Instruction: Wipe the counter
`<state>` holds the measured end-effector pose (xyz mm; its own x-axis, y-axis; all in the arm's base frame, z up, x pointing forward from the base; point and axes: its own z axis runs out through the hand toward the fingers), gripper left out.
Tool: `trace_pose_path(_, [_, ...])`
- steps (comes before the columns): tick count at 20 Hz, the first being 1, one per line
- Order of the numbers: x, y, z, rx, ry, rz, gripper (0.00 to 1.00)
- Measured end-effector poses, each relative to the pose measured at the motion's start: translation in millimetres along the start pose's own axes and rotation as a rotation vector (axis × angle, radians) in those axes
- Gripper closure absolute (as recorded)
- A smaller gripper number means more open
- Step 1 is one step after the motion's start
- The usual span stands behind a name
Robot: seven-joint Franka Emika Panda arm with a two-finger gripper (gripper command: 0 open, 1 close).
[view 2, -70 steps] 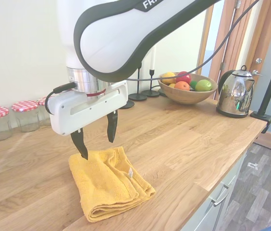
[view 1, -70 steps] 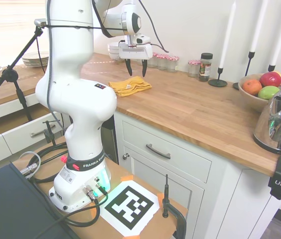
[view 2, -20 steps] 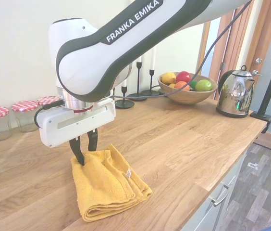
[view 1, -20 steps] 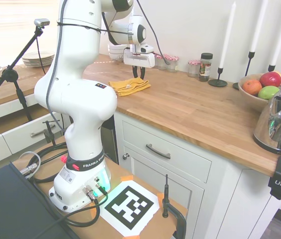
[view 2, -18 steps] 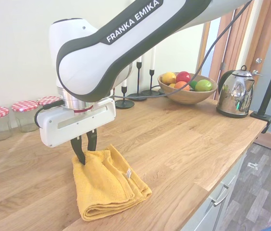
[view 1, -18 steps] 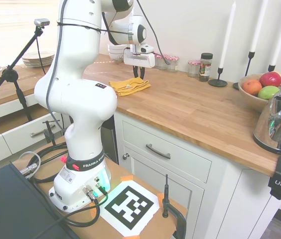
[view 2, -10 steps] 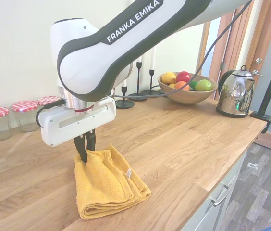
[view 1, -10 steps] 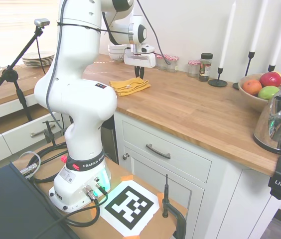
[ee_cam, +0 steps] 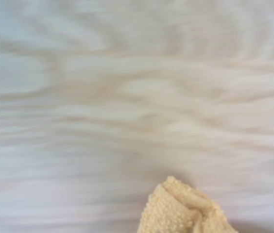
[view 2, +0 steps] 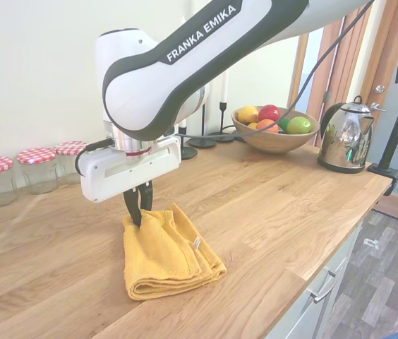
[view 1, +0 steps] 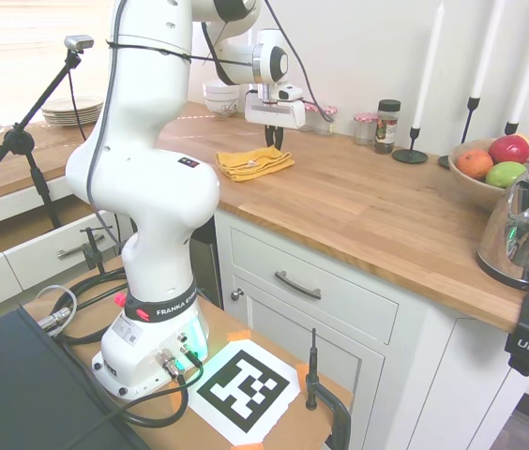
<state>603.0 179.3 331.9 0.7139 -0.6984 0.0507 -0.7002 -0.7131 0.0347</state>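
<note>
Overhead, the white Franka arm reaches out over the long warm-brown wooden butcher-block surface [view 1: 358, 202] with its wrist turned straight down, so the end effector [view 2: 139, 210] points vertically at the wood. Its two dark fingers are pressed together on the raised upper corner of one folded mustard-yellow terry cloth [view 2: 167, 252], pinching that corner while the rest of the cloth lies flat on the surface, spreading from directly below the fingers toward the front edge. In the wrist view a tip of the same cloth shows against blurred pale wood grain

Along the wall stand several glass jars with red-checked lids [view 2: 38, 169], well apart from the cloth. Further along the surface are three black candlesticks with tall white candles [view 1: 413, 120], one dark-lidded spice jar [view 1: 387, 126], one wooden bowl of fruit [view 2: 270, 129] and one shiny metal kettle [view 2: 345, 144]. White panelled cabinets [view 1: 311, 300] sit beneath the surface
</note>
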Motion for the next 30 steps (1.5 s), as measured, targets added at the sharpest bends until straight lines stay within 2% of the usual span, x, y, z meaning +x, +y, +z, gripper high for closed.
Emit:
trace_pose_path(6, [49.5, 42.7, 4.0, 0.014, -0.006, 0.024, 1.00])
trace_pose_path(16, [133.1, 139.8, 12.2, 0.037, -0.013, 0.064, 1.00])
trace_pose_path(25, [185.7, 205.6, 17.5, 0.049, -0.020, 0.086, 1.00])
trace_pose_path(30, [219.8, 258.7, 21.4, 0.065, -0.023, 0.106, 1.00])
